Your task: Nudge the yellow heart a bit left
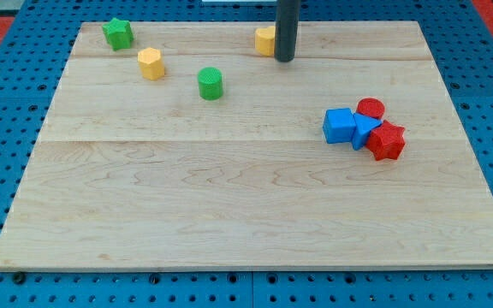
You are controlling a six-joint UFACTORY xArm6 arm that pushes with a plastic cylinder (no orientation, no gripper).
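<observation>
Tip [285,59] touching right side of yellow heart [265,40] near board [229,214] top, placed for leftward push; no jaws, only rod.

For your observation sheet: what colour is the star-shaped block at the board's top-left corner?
Green star block, clearest in the camera view.

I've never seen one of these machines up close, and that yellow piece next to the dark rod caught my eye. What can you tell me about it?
The yellow heart is a small, solid-looking block, matte yellow like painted wood or plastic. It lies flat near the top edge of the wooden board, right of the other yellow block. My rod hides its right side, so the heart outline can't be fully made out. My tip sits against that right side, apparently touching it. No other block touches it.
</observation>
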